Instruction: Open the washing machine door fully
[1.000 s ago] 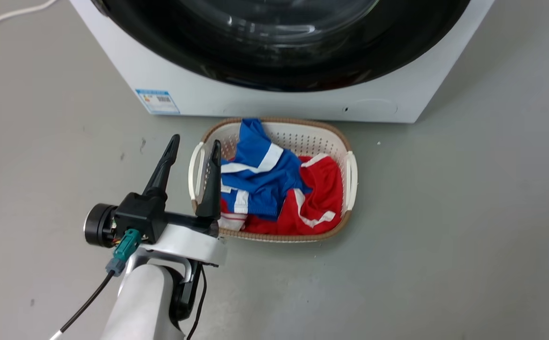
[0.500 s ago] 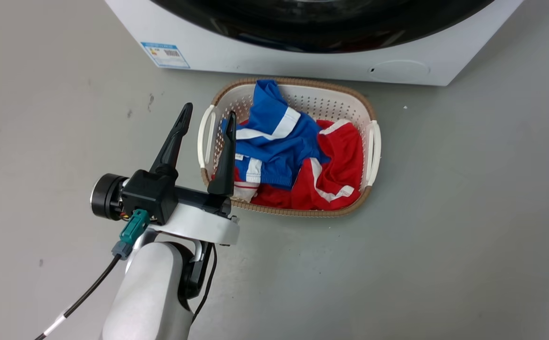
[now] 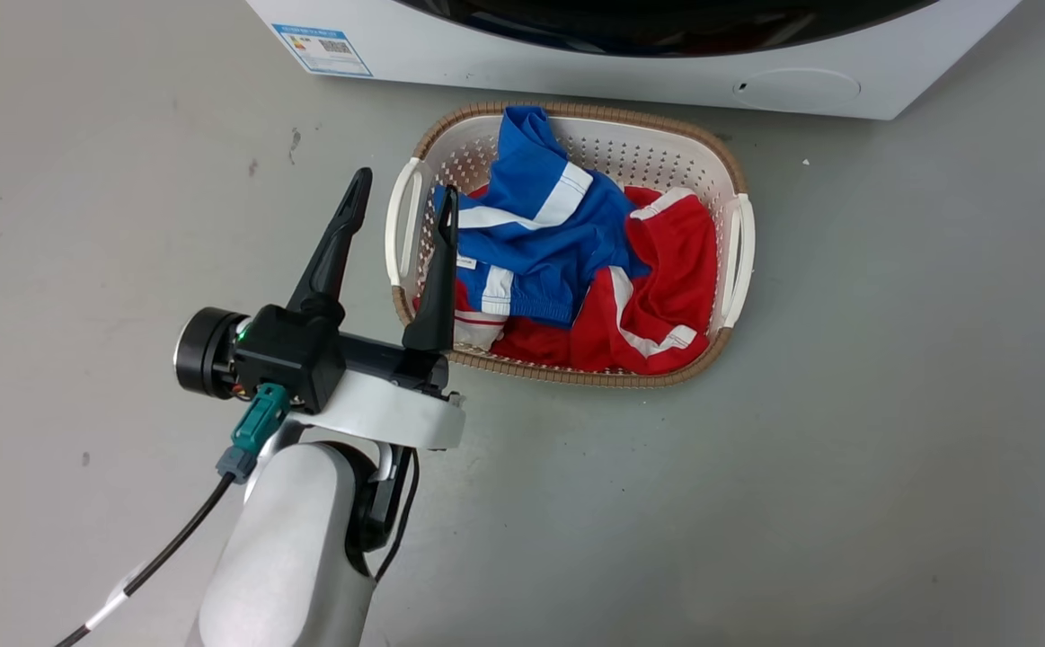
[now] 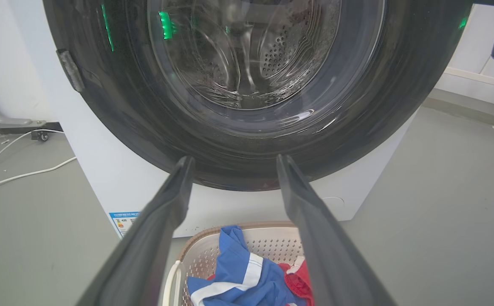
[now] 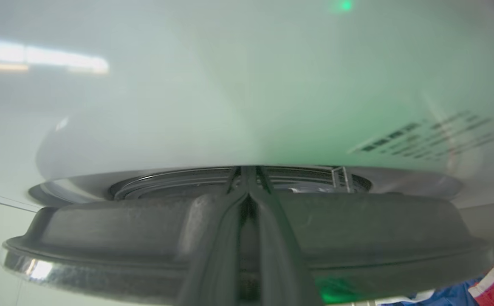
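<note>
The white washing machine (image 3: pixel 576 67) runs along the top of the head view, with a sliver of the washing machine door (image 3: pixel 666 13) at the edge. In the left wrist view the glossy black door (image 4: pixel 357 106) with its clear glass centre faces me. My left gripper (image 3: pixel 405 182) hangs open and empty beside the basket, well short of the door (image 4: pixel 234 158). My right gripper (image 5: pixel 249 170) is shut, its fingers lying over the door's dark rim (image 5: pixel 357 229) with the tips in the gap between the door and the white machine front (image 5: pixel 230 106).
A white laundry basket (image 3: pixel 594 110) with blue (image 3: pixel 540 243) and red clothes (image 3: pixel 666 270) stands on the grey floor right before the machine. A blue label (image 3: pixel 323 47) and a round flap (image 3: pixel 796 87) sit low on the machine. White cables (image 4: pixel 17 174) lie on the floor at its left.
The head camera has moved: machine and basket now sit higher and further right in the picture. My left gripper stays open in the same pose.
</note>
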`<state>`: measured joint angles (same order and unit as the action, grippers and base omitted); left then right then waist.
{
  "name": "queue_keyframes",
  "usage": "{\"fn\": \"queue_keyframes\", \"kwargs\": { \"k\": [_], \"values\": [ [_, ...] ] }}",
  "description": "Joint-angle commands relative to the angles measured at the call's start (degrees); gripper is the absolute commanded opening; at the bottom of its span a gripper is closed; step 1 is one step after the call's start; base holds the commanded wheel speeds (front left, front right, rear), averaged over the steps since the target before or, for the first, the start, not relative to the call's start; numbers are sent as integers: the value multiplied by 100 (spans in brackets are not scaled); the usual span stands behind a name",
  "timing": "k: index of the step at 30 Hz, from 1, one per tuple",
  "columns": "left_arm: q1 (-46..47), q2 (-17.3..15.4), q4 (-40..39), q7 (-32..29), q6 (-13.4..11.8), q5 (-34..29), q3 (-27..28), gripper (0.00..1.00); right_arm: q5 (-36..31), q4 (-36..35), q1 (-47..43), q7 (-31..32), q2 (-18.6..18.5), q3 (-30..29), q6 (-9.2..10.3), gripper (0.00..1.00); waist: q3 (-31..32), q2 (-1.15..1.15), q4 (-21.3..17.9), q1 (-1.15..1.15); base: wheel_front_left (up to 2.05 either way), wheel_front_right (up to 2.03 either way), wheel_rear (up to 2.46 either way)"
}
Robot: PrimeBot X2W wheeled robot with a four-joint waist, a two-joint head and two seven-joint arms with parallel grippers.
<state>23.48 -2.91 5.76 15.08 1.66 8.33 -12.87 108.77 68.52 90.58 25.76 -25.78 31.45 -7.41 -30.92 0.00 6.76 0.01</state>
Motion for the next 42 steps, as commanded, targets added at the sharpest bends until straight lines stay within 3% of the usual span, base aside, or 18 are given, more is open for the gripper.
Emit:
{"fn": "queue_keyframes", "kwargs": {
  "k": [1, 11, 24, 42],
  "values": [
    [80, 1, -18, 13, -13, 19, -19, 100, -26, 33, 72, 84, 61, 42, -14, 0, -32, 0, -4, -1, 0, 0, 0],
    [164, 2, 17, 13, -50, 26, -65, 100, -62, -83, -35, 621, 90, 191, -14, 0, -54, 0, -78, -1, 0, 0, 0],
    [-10, 1, 149, 13, -10, 49, -41, 100, -3, -736, -913, 1326, -33, 369, -14, 0, 370, 0, -205, -1, 0, 0, 0],
    [-692, 2, 534, 13, 105, 92, -23, 100, 304, -2245, -3154, 1456, -114, 767, -14, 0, 1679, 0, -295, -1, 0, 0, 0]
  ]
}}
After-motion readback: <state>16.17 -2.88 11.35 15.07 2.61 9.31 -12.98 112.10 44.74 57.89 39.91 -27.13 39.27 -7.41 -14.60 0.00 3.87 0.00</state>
